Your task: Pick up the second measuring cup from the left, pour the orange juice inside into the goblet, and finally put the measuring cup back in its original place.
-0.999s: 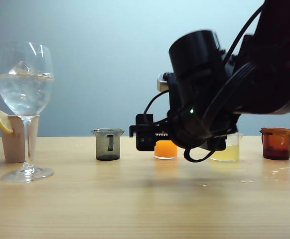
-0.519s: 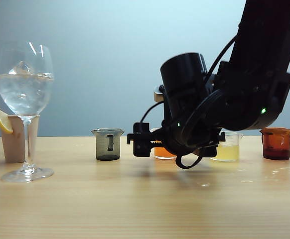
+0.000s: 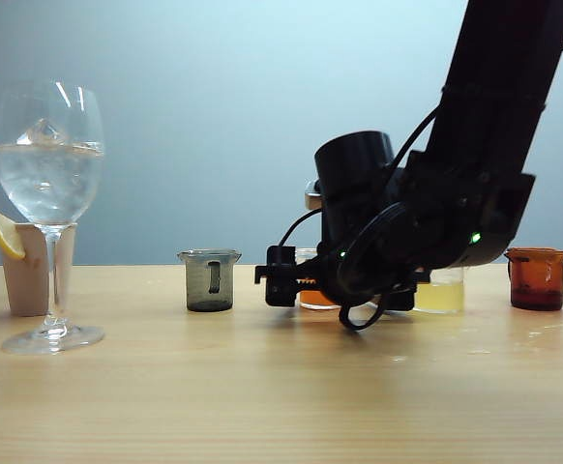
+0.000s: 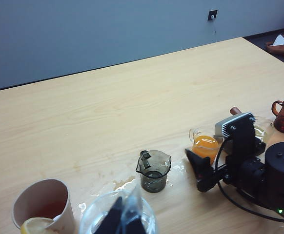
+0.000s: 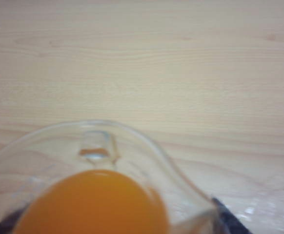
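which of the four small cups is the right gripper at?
The clear cup with orange juice, second from the left. The open right gripper is at it; the grey, yellow and amber cups stand apart.

second measuring cup (image 3: pixel 308 286) mostly hidden behind right pincer (image 3: pixel 283 275); goblet (image 4: pixel 116 219) cropped

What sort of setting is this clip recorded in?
Probably a lab or office room set up as a drinks demo: a pale wood-grain table against a plain grey wall, with a wall socket, small measuring cups and a goblet.
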Controlling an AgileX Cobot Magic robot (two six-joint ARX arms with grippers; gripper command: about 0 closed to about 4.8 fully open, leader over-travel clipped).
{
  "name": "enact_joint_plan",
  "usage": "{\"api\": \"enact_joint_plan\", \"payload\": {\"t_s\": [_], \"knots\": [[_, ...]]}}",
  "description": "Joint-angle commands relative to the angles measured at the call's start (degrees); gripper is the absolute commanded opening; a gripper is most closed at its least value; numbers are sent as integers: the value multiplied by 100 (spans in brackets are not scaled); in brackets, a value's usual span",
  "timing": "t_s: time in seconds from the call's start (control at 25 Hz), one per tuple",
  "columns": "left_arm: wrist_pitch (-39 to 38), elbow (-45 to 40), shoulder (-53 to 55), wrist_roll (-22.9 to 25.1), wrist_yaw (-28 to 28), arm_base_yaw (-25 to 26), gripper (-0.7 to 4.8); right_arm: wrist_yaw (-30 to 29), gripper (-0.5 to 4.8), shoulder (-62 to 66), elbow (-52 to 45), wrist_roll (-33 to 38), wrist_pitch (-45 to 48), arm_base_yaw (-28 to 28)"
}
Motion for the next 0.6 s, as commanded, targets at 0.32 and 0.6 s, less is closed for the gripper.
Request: {"api": "enact_joint_plan", "payload": {"t_s": [0.32,0.6], "knots": [[59,20,-9,2,11,7,-3,-7,479,72,208,24,46,9],[59,20,-9,2,11,7,-3,-28,155,70,201,20,17,11]]}}
